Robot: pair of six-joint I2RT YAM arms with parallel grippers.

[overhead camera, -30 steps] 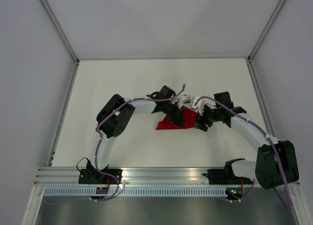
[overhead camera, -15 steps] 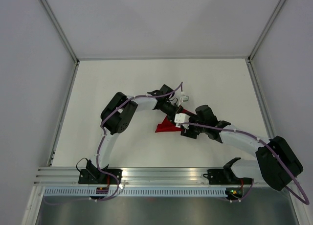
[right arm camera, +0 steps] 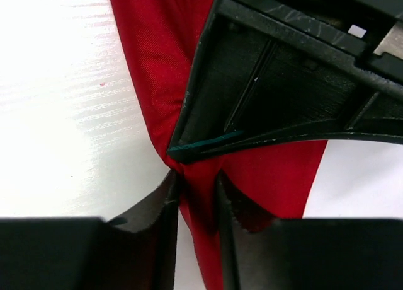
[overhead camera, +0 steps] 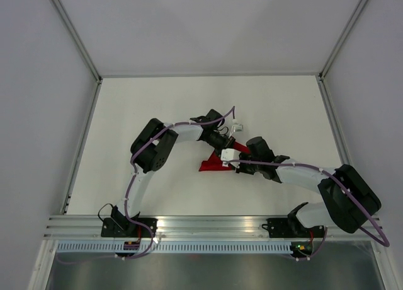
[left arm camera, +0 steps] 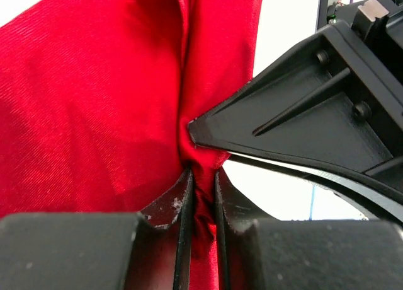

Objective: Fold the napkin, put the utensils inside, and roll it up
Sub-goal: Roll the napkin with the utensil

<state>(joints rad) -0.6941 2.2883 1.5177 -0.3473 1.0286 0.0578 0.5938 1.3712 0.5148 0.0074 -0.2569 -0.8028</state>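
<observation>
**Overhead and wrist views: napkin held by both grippers.** The napkin (overhead camera: 210, 164) lies just below centre of the overhead frame on the white table (overhead camera: 145, 107). It is bunched, and only a red wedge shows to the left of the two wrists and a red strip between them. Left gripper (left arm camera: 201, 205): fingers narrow, pinching a gathered ridge of cloth. Right gripper (right arm camera: 195, 202): fingers likewise close together, with cloth caught between them. The two pinch points lie just beside each other. Over the last second the right gripper has moved a little to the left, and the visible red patch has shrunk. The left gripper has barely shifted. Judgement: a fold is being drawn across. No utensil shows in any view, so placing and rolling remain
</observation>
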